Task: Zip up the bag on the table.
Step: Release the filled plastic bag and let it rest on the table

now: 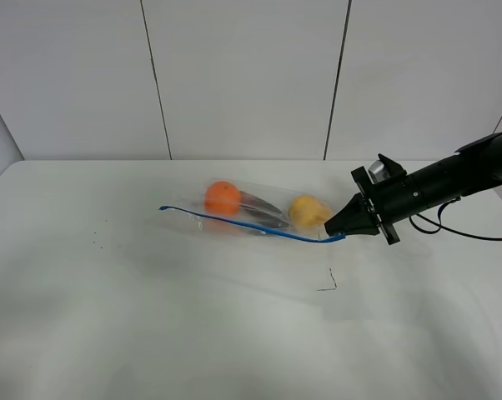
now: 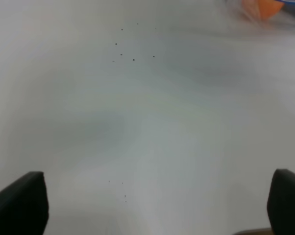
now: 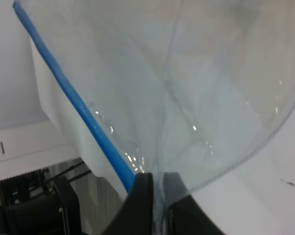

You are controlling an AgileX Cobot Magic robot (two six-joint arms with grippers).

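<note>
- Currently the right pincer (image 1: 336,231) is clamped on the bag (image 1: 251,212) at one end of its blue zipper strip (image 1: 234,223). The right wrist view shows both fingers pressed together on clear film just beside the strip.
- The bag lies near the middle of the white tabletop (image 1: 109,333), strip edge toward the camera. An orange fruit (image 1: 223,197), a dark purple item (image 1: 259,207) and a yellow fruit (image 1: 308,210) show through the plastic.
- The left pincer (image 2: 155,203) hangs with its fingers wide apart over bare tabletop, well apart from the bag. It does not appear in the exterior high view.
- The step in hand appears to be closing the strip from the held end.
- Doing it well likely calls for a grip squarely on the blue strip rather than on the film beside it. The squeeze should be light enough for the fingers to slide.
- Travel should run straight along the strip toward its far end, low over the tabletop.
- A loose bag may drag along with the pull, so the left pincer would do well to pin the far end first.
- Whether any length of the strip is already sealed cannot be told.
</note>
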